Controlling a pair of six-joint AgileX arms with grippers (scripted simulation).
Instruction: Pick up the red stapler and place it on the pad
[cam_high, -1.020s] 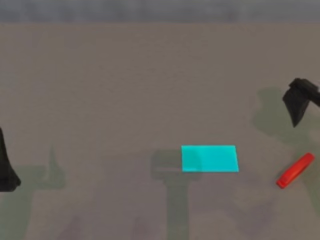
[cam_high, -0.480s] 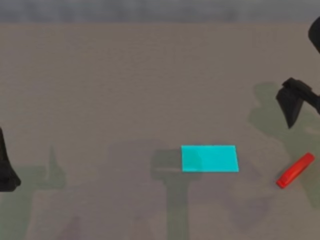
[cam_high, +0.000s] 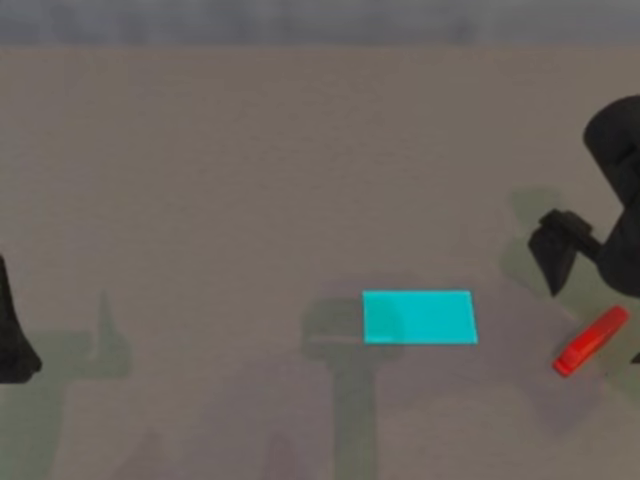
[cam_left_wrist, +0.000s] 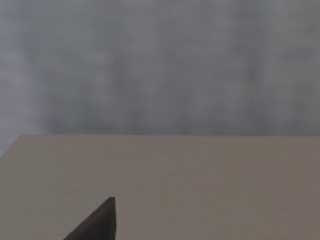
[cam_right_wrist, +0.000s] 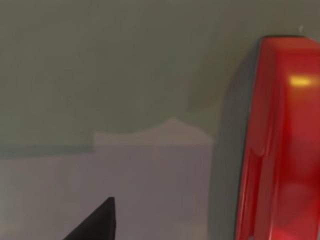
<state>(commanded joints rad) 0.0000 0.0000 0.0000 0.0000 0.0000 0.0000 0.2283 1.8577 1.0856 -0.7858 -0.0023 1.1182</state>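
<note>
A plain brown table (cam_high: 250, 180) fills your top view, a grey wall behind its far edge; the red stapler (cam_high: 591, 341) lies slantwise near the table's right edge, toward the front, untouched; the pad (cam_high: 419, 317) lies flat well to its left, around the middle of the front half, the two apart; your right gripper (cam_high: 556, 262) hangs just beyond the stapler, not touching it, and you cannot tell how its fingers stand; your right wrist view shows the stapler close by; your left gripper (cam_high: 15, 345) sits parked at the left edge.
</note>
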